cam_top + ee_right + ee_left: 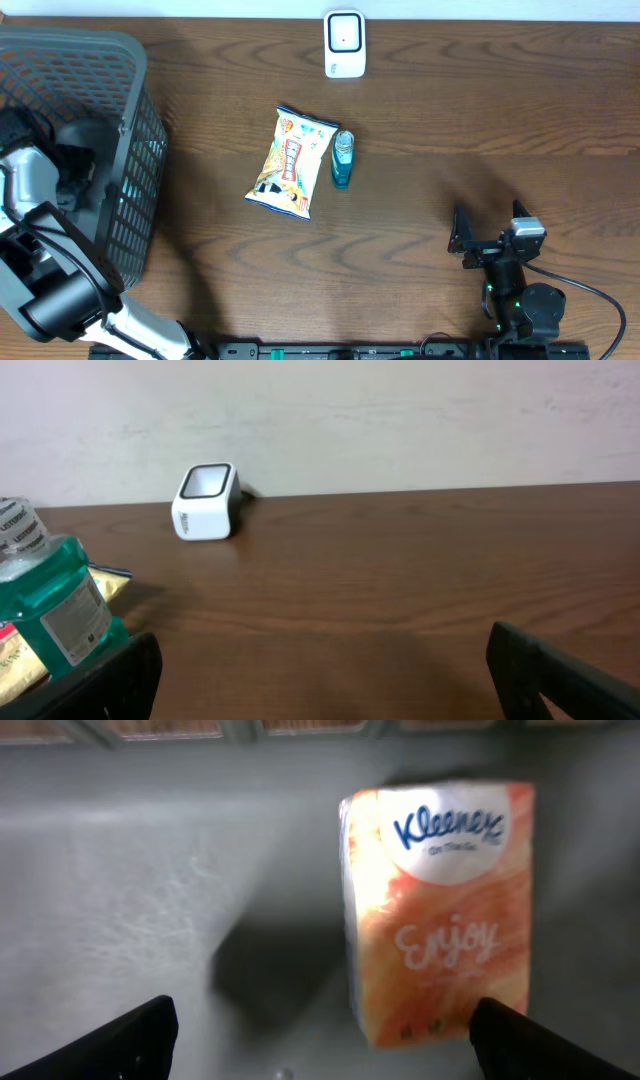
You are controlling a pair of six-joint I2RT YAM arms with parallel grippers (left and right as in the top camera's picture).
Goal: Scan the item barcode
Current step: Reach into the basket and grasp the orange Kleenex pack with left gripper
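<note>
Inside the basket point(130, 190), the tissue pack point(440, 910) is blurred, its bottom print unreadable; from overhead the left arm point(25, 180) hides it. Away from the basket, the picture's edge crops the mouthwash bottle point(50, 600).

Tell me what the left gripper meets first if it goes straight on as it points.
Probably the Kleenex tissue pack on the basket floor, ahead of the open left gripper but off-centre; depth unclear.
</note>
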